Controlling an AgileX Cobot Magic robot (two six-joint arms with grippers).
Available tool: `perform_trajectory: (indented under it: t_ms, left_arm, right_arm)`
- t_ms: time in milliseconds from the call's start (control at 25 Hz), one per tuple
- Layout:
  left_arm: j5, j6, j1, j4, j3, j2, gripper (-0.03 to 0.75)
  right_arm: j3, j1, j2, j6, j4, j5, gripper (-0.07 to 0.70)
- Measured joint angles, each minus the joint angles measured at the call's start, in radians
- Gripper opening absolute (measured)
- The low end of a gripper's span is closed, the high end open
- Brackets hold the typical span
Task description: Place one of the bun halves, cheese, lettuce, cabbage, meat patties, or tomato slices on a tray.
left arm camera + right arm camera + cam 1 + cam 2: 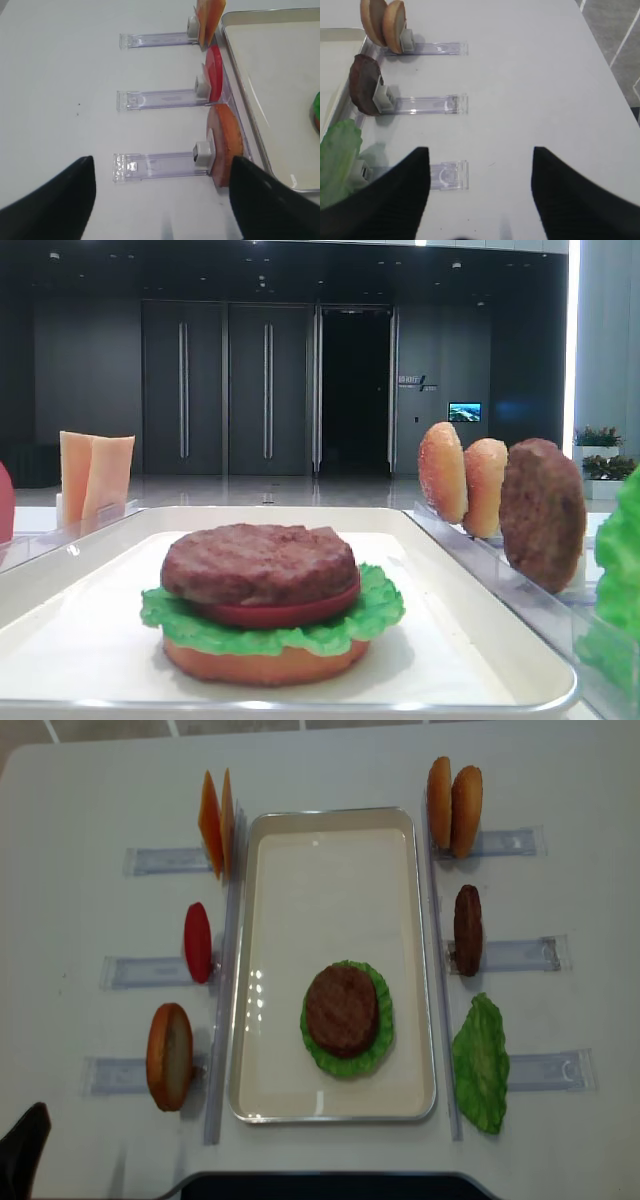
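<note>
On the far left of the overhead view, three clear plastic racks line the white table: two upright cheese slices at upper left, a red tomato slice standing on edge below them, and an upright bun half at lower left. At the bottom left corner a dark tip of the left gripper shows; in its wrist view its two black fingers stand far apart with nothing between them, over the rack holding that bun half. At the centre lies the cream-white tray, and toward its lower right a stack sits: a bun base, a ruffled lettuce leaf, a tomato layer and a meat patty on top. Right of the tray, two more bun halves stand at upper right, a second meat patty on edge below, and another lettuce leaf at lower right. The right gripper hangs partly open and empty above bare table, near the lettuce rack.
</note>
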Motion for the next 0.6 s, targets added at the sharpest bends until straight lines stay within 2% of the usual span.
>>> perform_trajectory:
  t_ms: [600]
  left_arm:
    - [0.0, 0.0, 0.0, 0.0, 0.0, 0.0, 0.64]
  right_arm:
    - [0.01, 0.0, 0.0, 0.0, 0.0, 0.004, 0.45]
